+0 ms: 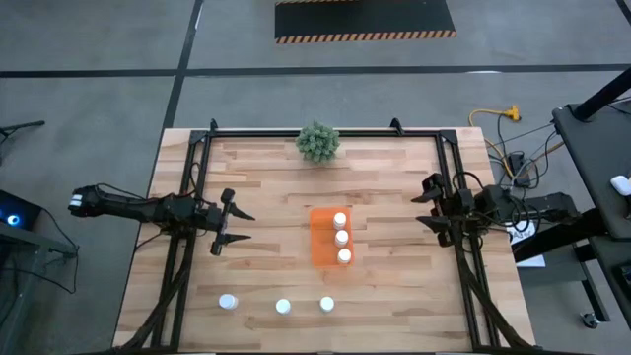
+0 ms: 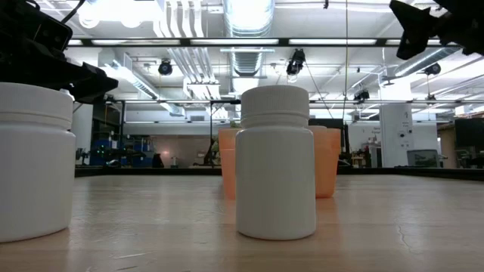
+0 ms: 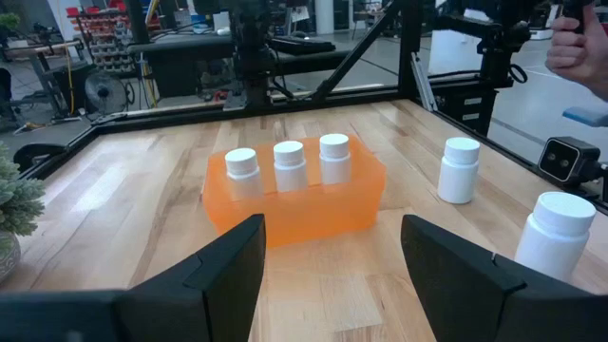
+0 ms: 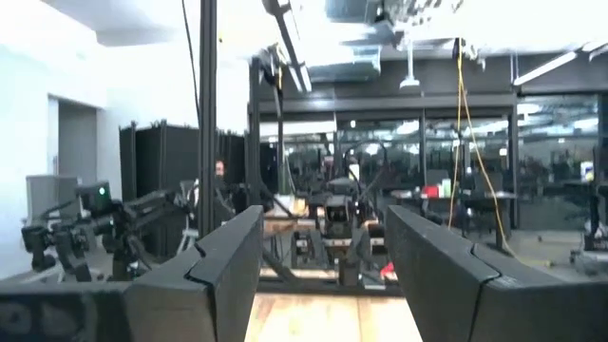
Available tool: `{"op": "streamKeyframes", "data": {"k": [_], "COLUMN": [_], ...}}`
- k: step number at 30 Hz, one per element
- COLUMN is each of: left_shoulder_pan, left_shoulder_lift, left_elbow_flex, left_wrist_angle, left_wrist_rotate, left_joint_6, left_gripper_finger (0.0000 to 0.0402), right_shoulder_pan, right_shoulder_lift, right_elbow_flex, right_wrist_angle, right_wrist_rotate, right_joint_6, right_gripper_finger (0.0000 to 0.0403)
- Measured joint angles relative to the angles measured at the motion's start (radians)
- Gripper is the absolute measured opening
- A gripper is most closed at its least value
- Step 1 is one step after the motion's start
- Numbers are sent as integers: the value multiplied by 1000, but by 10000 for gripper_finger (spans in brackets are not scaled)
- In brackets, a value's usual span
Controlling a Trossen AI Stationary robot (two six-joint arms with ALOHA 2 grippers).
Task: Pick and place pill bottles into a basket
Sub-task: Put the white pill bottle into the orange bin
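The orange basket (image 1: 320,242) stands at mid-table with three white pill bottles (image 1: 342,237) upright in a row along its right side; it also shows in the left wrist view (image 3: 294,204). Three more bottles (image 1: 283,307) stand upright in a row near the table's near edge; two of them show in the low view (image 2: 275,162). My left gripper (image 1: 242,227) is open and empty, left of the basket and pointing at it (image 3: 332,275). My right gripper (image 1: 422,207) is open and empty, right of the basket, held level above the table (image 4: 323,275).
A green bushy plant (image 1: 317,142) stands at the table's far edge, in the middle. Black frame rails (image 1: 192,187) run along the left and right sides. A person's hand (image 3: 579,38) shows beyond the table in the left wrist view.
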Motion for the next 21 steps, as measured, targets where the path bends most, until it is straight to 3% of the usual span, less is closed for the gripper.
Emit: {"op": "streamKeyframes", "data": {"k": [5,9,14,21], "left_shoulder_pan": [0,0,0,0], "left_shoulder_lift": [0,0,1,0], "left_elbow_flex": [0,0,0,0], "left_wrist_angle": [0,0,0,0], "left_wrist_rotate": [0,0,0,0], "left_joint_6": [0,0,0,0], "left_gripper_finger": [228,228,228,228], "right_shoulder_pan": [0,0,0,0], "right_shoulder_lift": [-101,-101,-102,-103], "right_elbow_flex": [-2,-2,-2,-2], "right_wrist_angle": [-88,-175,-278,-379], "right_wrist_rotate": [2,14,115,132], "right_joint_6": [-15,-49,-59,-78], "right_gripper_finger": [210,210,210,210]}}
